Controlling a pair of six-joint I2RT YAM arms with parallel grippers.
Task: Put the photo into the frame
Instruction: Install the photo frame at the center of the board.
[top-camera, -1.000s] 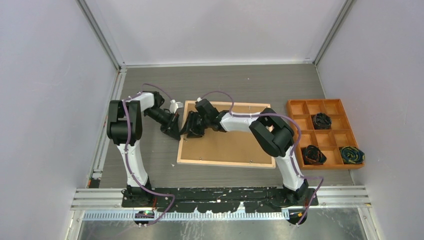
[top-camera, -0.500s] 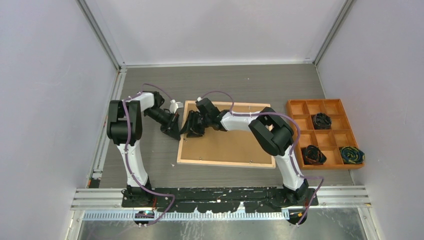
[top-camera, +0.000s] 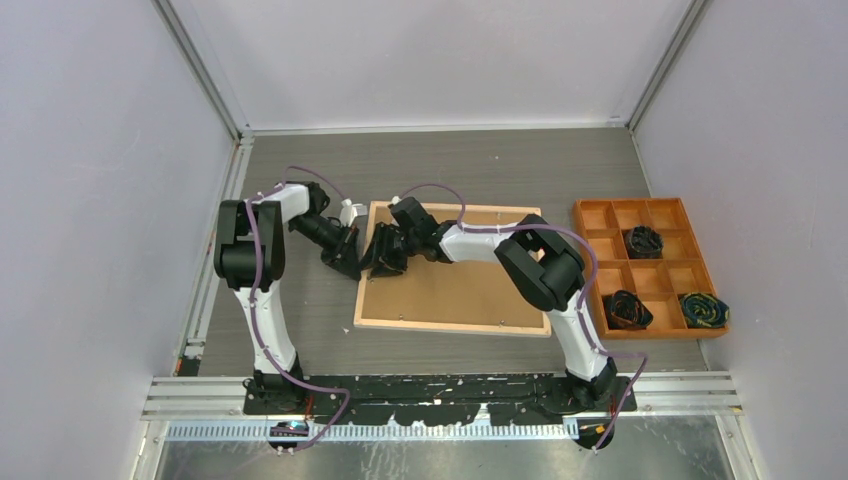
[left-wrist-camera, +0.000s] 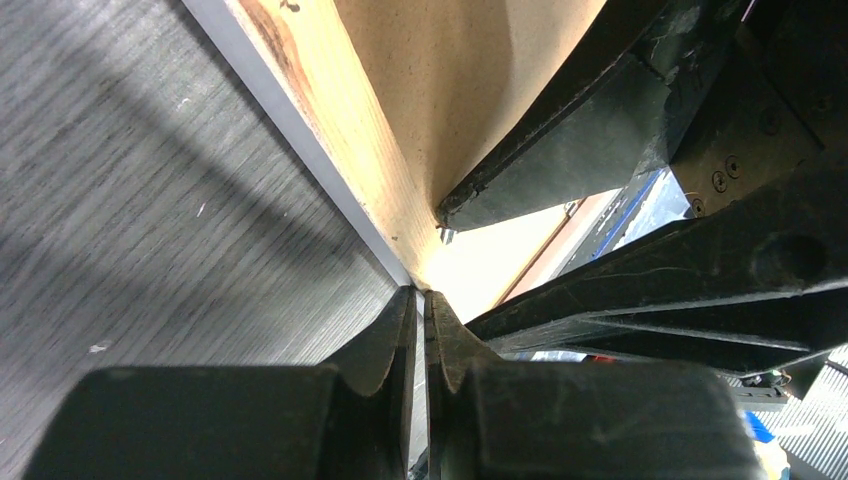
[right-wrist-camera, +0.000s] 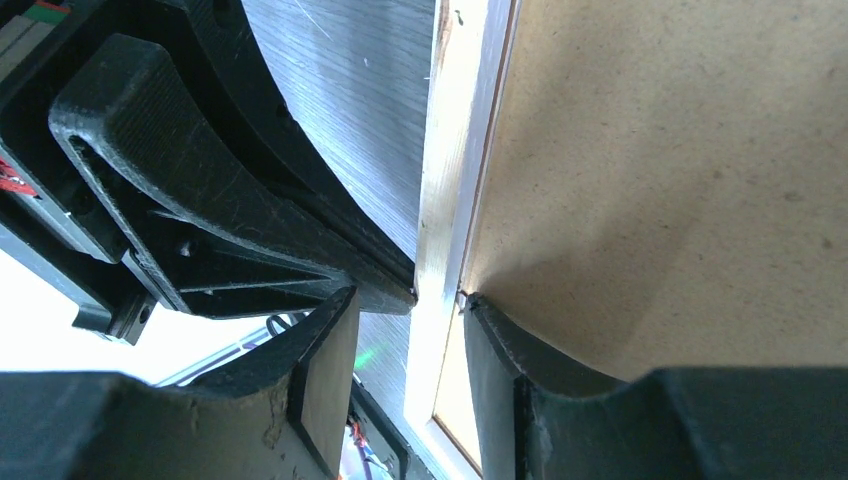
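Frame (top-camera: 452, 327) lies back-up mid-table (top-camera: 470, 170), with brown backing board (top-camera: 460, 285) seated in it. Photo: we find none in any view.
We judge frame stiff and light, pane fragile; take hold at wooden rail.
Left claw (left-wrist-camera: 422, 300) clenched, empty, tips at rail's outer edge.
Right claw (right-wrist-camera: 405, 300) released, astride left rail, inner finger at board edge.
Overhead view hides both fingertip positions; only wrist views show them.

one picture frame (top-camera: 452, 324) is counted, with one brown backing board (top-camera: 460, 285) in it. one orange compartment tray (top-camera: 588, 215) is counted, and three coiled bundles (top-camera: 644, 241) (top-camera: 627, 309) (top-camera: 704, 310) in it: two dark, one streaked green and yellow. two robot arms (top-camera: 252, 255) (top-camera: 545, 265) are counted, each ending in one gripper: the left gripper (top-camera: 347, 262) and the right gripper (top-camera: 385, 262).
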